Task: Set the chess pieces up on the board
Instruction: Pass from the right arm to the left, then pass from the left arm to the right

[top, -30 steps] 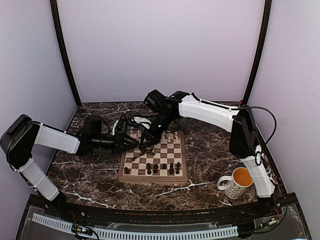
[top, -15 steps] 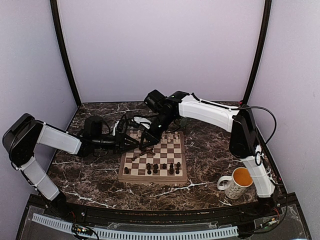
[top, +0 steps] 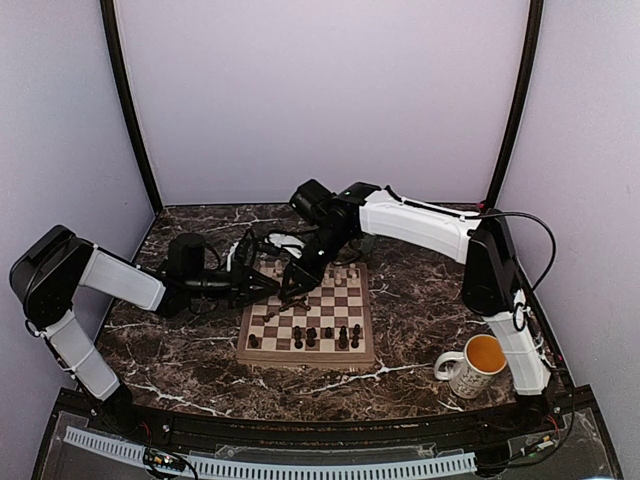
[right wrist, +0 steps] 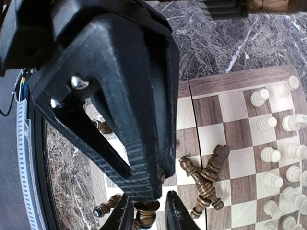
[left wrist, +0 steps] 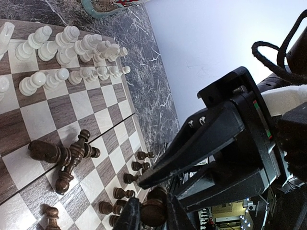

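Closed with the left jaws on a dark piece [left wrist: 153,212], fingers [left wrist: 132,218] snug against both sides of its rounded body at 6 o'clock in the left wrist view. Narrowly parted with the right jaws around the same dark piece [right wrist: 145,213], fingers [right wrist: 178,213] flanking it at 6 o'clock in the right wrist view, a thin gap on one side; cannot tell whether pressing it or loose. Held above the board [top: 270,356], both sets of jaws tip to tip toward its 10 o'clock corner in the top view, left arm [top: 120,280] reaching in from 9 o'clock, right arm [top: 420,225] from 1 o'clock.

Just below, on the board's middle squares toward 9 o'clock: toppled dark pieces [left wrist: 72,153], lying crossed and touching in a small heap. Along the 6 o'clock edge in the top view: standing dark pieces [top: 311,338], upright in a loose row with gaps. Along the 12 o'clock edge: white pieces [left wrist: 33,42], upright in two close rows.

Board itself flat on the tabletop [top: 180,350] of dark veined marble, near its middle, square to the near edge. Well apart at 4 o'clock from the board, beside the right arm's base: white mug [top: 468,380] with orange inside, handle toward 9 o'clock.
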### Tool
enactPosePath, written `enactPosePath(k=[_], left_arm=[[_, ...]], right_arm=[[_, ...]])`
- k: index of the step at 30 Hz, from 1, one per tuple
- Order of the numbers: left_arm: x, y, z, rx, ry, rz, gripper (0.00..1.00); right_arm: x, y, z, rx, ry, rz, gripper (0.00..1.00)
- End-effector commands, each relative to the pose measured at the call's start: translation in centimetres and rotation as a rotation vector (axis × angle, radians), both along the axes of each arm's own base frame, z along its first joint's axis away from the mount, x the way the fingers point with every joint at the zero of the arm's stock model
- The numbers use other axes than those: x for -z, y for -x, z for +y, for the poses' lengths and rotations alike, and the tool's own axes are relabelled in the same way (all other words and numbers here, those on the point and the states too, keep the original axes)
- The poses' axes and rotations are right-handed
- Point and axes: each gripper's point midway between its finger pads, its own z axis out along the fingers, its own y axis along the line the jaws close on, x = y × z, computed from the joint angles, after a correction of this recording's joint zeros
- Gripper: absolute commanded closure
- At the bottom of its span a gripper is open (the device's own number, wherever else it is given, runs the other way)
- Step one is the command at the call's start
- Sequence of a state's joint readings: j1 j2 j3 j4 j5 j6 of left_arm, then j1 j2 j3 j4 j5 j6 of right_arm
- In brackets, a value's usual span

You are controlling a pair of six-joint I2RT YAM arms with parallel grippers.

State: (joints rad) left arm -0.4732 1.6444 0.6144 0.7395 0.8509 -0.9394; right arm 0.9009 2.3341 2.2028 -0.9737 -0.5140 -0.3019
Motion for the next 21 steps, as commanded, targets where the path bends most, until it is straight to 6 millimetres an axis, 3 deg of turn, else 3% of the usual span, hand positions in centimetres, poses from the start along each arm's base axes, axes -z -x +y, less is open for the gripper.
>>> enactPosePath(k=[1,4,10,16,21], left_arm=[[-1.9,-0.6,0.1,-0.028,0.036,-0.065,0.84],[-2.9,-1.3,0.3,-0.069,0.056,-0.104,0.84],[-4.6,-2.6,0.8,-0.156,0.104,-0.168,0.84],[-6.7,-3.9,1.3,-0.243,0.146,-0.228,0.84],[-8.6,-4.6,1.3,-0.300,0.180,-0.271,0.84]], right_arm=[[-4.3,-2.1,-1.9,0.073,-0.079,-0.060,0.69],[-6.2,-3.6,-3.7,0.142,-0.167,-0.001,0.64],[-8.4,-4.2,-5.8,0.224,-0.349,0.285,0.56],[-10.4,-3.7,-5.0,0.216,-0.477,0.540,0.52],[-10.3,-4.4,-4.0,0.237,-0.505,0.629,0.52]])
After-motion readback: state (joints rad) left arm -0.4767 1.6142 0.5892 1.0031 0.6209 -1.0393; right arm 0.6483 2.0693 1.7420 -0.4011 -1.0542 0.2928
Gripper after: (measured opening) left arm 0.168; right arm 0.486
